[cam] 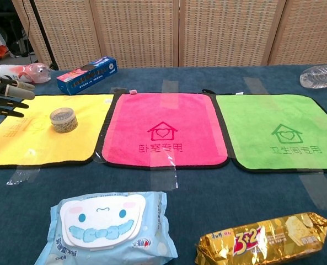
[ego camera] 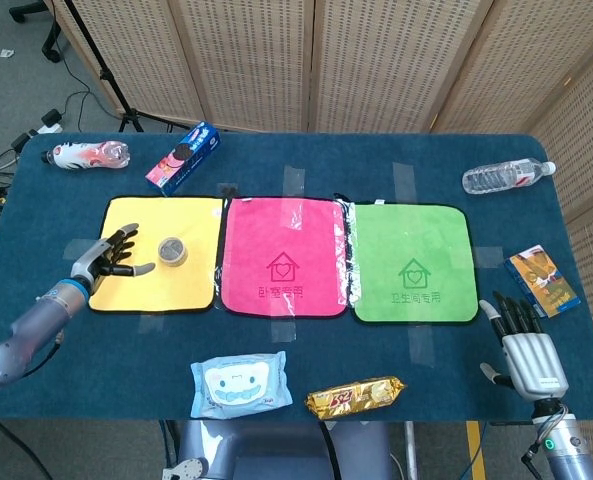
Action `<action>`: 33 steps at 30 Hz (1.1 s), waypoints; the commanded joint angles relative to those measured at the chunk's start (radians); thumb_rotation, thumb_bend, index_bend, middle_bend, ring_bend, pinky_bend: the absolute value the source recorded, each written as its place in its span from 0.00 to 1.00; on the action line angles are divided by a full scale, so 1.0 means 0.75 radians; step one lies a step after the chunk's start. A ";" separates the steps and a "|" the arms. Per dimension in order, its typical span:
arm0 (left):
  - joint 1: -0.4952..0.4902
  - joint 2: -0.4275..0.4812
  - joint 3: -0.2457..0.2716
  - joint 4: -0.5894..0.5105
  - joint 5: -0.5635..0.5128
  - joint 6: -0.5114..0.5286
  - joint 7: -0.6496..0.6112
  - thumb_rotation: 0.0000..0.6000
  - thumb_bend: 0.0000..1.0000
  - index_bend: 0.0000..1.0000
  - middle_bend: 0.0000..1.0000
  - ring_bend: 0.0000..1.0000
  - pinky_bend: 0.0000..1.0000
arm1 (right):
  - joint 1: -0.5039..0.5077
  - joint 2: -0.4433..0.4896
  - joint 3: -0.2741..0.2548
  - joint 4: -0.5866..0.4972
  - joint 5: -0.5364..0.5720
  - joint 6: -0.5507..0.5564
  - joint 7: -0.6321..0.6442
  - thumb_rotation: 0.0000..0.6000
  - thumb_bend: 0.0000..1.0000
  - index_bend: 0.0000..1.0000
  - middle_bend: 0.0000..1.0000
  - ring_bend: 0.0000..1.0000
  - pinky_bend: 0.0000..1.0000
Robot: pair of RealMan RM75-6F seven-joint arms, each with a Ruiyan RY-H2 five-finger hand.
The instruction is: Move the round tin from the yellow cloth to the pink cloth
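Note:
The round tin [ego camera: 171, 251] [cam: 63, 120] stands upright on the right part of the yellow cloth [ego camera: 152, 286] [cam: 36, 144]. To its right lies the pink cloth [ego camera: 281, 260] [cam: 162, 130], bare except for its printed house mark. My left hand [ego camera: 109, 255] [cam: 5, 95] hovers over the yellow cloth just left of the tin, fingers spread, holding nothing and not touching the tin. My right hand [ego camera: 524, 349] hovers at the table's front right corner, fingers apart and empty; the chest view does not show it.
A green cloth [ego camera: 412, 264] lies right of the pink one. A wet-wipes pack [ego camera: 240, 384] and gold snack bar [ego camera: 356, 396] sit at the front edge. A cookie box [ego camera: 183, 157] and bottle [ego camera: 87, 155] lie behind the yellow cloth; another bottle [ego camera: 508, 176] and small box [ego camera: 543, 282] are at right.

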 commanded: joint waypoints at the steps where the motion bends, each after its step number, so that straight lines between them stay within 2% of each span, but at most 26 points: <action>1: -0.004 -0.008 0.007 0.011 -0.022 -0.003 0.014 1.00 0.22 0.00 0.00 0.00 0.00 | 0.002 -0.002 -0.002 -0.001 0.000 -0.003 -0.005 1.00 0.21 0.06 0.00 0.00 0.03; 20: -0.066 -0.108 0.043 0.101 -0.134 -0.035 0.087 1.00 0.22 0.00 0.00 0.00 0.00 | 0.012 -0.009 -0.001 0.010 0.010 -0.014 -0.002 1.00 0.22 0.06 0.00 0.00 0.03; 33: -0.093 -0.160 0.027 0.126 -0.159 -0.049 0.121 1.00 0.22 0.00 0.00 0.00 0.00 | 0.017 -0.017 -0.008 0.015 0.011 -0.023 -0.013 1.00 0.21 0.06 0.00 0.00 0.03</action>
